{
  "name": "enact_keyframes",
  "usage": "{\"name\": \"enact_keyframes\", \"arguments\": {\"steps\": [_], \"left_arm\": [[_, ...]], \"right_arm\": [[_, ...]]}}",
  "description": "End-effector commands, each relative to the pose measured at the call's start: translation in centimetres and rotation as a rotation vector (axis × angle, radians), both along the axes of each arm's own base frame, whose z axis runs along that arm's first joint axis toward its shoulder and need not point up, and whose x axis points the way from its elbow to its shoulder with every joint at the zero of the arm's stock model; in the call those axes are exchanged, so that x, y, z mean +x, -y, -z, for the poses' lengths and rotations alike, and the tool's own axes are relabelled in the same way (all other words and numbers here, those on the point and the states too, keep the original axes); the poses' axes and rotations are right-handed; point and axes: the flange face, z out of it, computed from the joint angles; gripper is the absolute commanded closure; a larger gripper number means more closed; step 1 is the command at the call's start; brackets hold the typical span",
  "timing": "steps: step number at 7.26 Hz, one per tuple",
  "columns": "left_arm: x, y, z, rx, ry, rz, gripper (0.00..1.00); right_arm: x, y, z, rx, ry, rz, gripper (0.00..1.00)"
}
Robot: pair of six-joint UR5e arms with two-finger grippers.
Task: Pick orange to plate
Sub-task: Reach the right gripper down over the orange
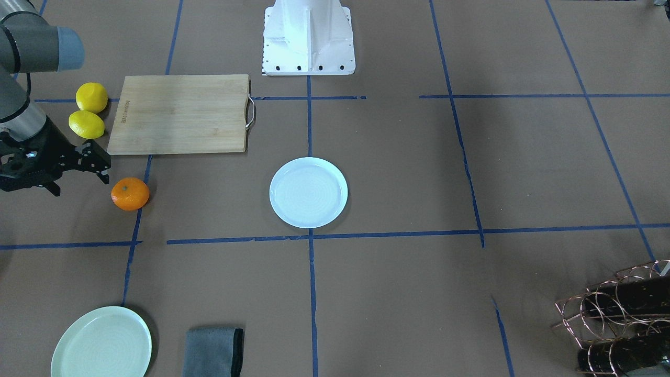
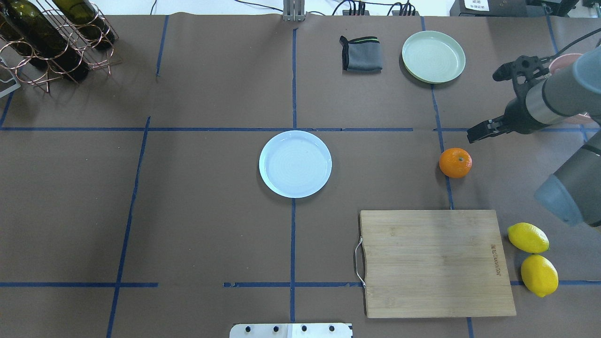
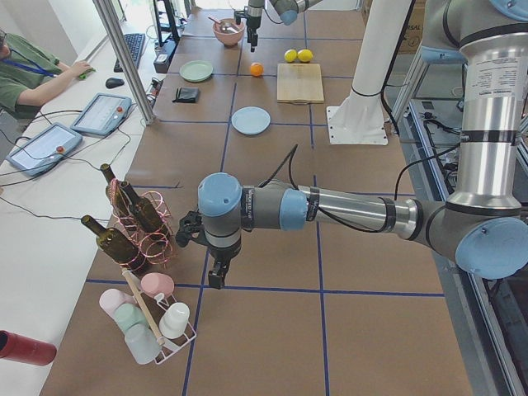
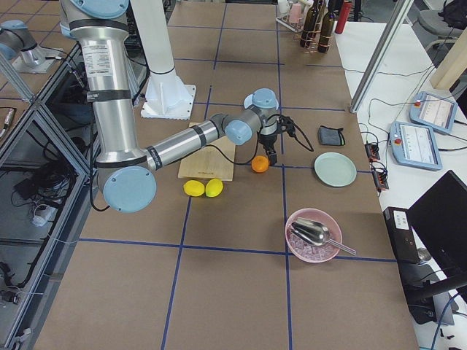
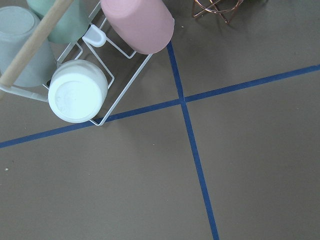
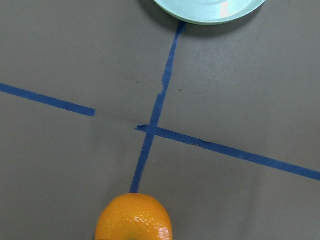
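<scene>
Orange (image 2: pixel 455 162) on tape (image 2: pixel 441 141) (fingers (image 2: pixel 475 134) near), plate (image 2: pixel 295 163) apart

No text is legible; the cutting board (image 2: pixel 436 263) bears one small dark mark (toward its 3 o'clock edge), too tiny to read.

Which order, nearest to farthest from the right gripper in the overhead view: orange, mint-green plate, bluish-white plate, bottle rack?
1. orange, just beside the right gripper, on its robot side.
2. mint-green plate, far edge, right half.
3. bluish-white plate, table centre.
4. bottle rack, far left corner.
</scene>
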Motion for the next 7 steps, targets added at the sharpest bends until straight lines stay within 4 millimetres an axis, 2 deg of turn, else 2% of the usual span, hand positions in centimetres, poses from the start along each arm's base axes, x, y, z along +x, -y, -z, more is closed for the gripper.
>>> {"name": "enact_keyframes", "arguments": {"steps": [1,2,4,7], "left_arm": [[0.0,0.0,0.2,0.005,-0.001,0.0,0.0],[0.0,0.0,0.2,0.005,0.0,0.0,0.0],[0.0,0.0,0.3,0.007,-0.001,-0.001,0.0],[0.0,0.0,0.3,0.009,-0.001,-0.001,0.0]], "right_arm": [[-4.5,-1.5,-1.6,0.023,0.02,-0.041,0.0],[-5.2,-1.3,-2.7,0.022,0.031,-0.046,0.0],[-5.7,-1.6,-3.5,0.016,0.019,-0.039,0.0],[-6.7,-2.2,-3.6,0.021,0.012,-0.025,0.0]]}}
